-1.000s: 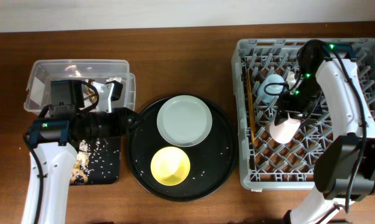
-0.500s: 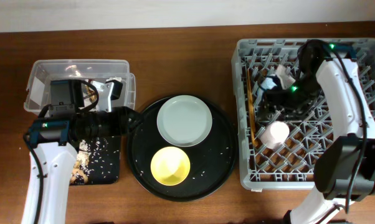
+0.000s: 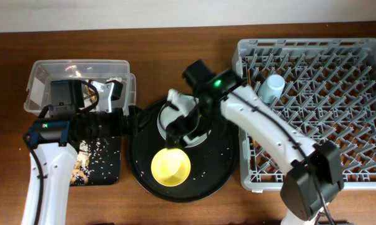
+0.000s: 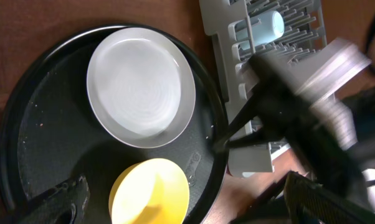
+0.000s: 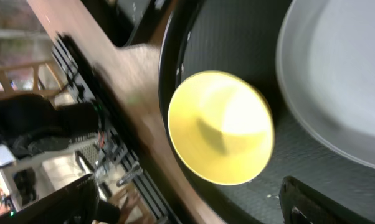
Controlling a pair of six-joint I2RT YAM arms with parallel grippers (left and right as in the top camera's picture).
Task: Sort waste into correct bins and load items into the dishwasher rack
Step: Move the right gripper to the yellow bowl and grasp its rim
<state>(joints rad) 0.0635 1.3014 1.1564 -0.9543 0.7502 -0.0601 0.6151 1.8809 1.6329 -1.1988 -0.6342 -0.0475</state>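
bowl (image 3: pixel 171 165): yellow | plate (image 4: pixel 141 87): pale grey | round tray (image 3: pixel 141 162): black, white-flecked | dishwasher rack (image 3: pixel 363 94): grey lattice | cup (image 3: pixel 271 88): light blue | desk (image 3: pixel 175 44): brown woodgrain | plastic tub (image 3: pixel 75 62): clear

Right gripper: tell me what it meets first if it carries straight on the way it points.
The right gripper would likely meet the yellow bowl: its wrist view centres the bowl between the open jaws. Depth is unclear.

Your overhead view is bright, evenly lit and sharp, with soft shadows. In the left wrist view the right arm (image 4: pixel 299 99) smears into motion blur. The right wrist view is soft throughout: yellow bowl (image 5: pixel 220 127) blurred with pale glare inside, left edge streaked.
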